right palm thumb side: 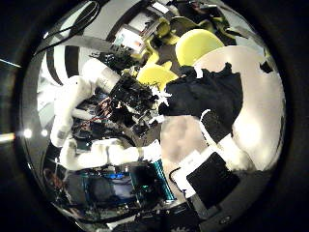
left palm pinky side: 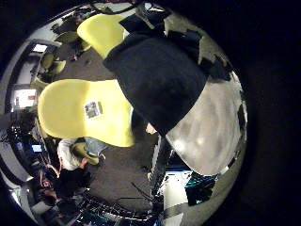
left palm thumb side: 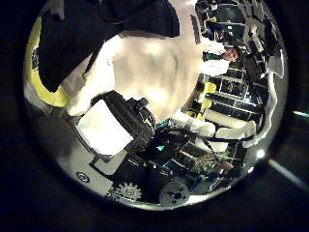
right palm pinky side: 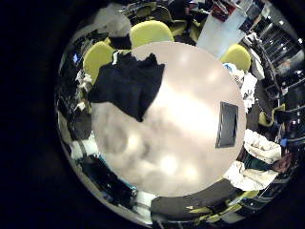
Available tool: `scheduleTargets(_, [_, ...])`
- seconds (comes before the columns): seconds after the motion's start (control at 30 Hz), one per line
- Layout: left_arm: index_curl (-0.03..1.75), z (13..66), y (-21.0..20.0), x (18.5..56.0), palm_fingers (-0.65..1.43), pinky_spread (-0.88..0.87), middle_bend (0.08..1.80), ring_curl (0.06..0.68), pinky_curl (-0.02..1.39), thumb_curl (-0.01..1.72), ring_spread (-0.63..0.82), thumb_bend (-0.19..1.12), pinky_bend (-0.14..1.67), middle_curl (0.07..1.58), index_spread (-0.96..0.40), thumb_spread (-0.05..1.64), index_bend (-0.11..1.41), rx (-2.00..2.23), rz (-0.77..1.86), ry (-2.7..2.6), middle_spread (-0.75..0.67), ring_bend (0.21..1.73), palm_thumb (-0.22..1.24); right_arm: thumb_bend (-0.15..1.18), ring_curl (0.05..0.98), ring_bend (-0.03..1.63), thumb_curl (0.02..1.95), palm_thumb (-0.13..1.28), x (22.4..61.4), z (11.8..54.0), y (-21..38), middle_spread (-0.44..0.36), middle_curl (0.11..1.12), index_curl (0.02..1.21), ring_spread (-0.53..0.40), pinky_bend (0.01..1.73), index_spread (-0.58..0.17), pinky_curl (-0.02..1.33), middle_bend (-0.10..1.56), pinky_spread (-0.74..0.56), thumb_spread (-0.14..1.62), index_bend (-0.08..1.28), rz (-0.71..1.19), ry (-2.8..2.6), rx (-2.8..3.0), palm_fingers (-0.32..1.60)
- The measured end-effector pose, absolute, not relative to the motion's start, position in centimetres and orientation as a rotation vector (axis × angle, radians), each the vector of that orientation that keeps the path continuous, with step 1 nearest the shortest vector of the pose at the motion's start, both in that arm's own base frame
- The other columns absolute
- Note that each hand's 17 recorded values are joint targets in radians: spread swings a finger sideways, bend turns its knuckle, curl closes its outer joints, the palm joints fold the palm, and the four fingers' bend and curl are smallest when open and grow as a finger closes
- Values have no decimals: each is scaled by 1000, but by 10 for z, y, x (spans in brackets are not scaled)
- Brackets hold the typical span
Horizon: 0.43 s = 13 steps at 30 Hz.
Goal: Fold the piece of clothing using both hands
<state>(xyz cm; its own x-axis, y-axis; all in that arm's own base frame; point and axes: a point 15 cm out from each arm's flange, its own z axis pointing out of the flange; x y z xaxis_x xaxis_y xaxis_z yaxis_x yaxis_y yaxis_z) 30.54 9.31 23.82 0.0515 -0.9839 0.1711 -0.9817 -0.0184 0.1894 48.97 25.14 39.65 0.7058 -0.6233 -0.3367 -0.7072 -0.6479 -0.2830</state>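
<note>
The black garment (right palm pinky side: 129, 84) lies crumpled at the far edge of the round counter (right palm pinky side: 181, 134), partly overhanging beside the yellow chairs (right palm pinky side: 151, 32). The left hand (right palm thumb side: 135, 97) sits at the garment's edge, fingers curled into the cloth. Right hand's (right palm thumb side: 224, 145) finger state cannot be told.

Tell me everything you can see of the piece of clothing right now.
The piece of clothing is dark, soft cloth, lying rumpled rather than flat, near the edge of the round pale table. Part of it drapes past the rim, toward the yellow chairs. It is not yet neatly folded; its outline is uneven with corners sticking out. A hand is at its edge beside the table, seemingly gripping the cloth there. No collar or sleeves can be made out.
</note>
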Motion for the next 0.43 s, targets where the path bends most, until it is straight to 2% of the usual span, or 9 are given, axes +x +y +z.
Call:
scheduleTargets(0.1, [706, 242, 88, 302, 481, -43, 273, 285, 383, 466, -193, -13, 298, 636, -267, 1220, 221, 2058, -19, -2000, -217, 688, 629, -13, 288, 878, 881, 899, 481, 403, 231, -117, 350, 270, -120, 785, -373, 484, 343, 161, 1008, 172, 326, 1063, -2525, 160])
scheduleTargets(0.27, [714, 258, 69, 295, 468, -38, 257, 287, 386, 464, -185, -15, 302, 640, -267, 1222, 222, 2061, -46, -1970, -204, 687, 622, -34, 280, 882, 860, 795, 448, 403, 174, -74, 356, 289, -80, 728, -360, 447, 357, 243, 1028, 178, 390, 1150, -2657, 200])
scheduleTargets(0.43, [719, 278, 45, 294, 462, -31, 245, 289, 386, 463, -169, -14, 296, 639, -269, 1225, 222, 2091, -60, -1970, -191, 689, 611, -21, 269, 867, 802, 745, 427, 431, 120, -53, 353, 299, -40, 693, -346, 413, 349, 294, 1103, 172, 206, 1240, -2793, 199])
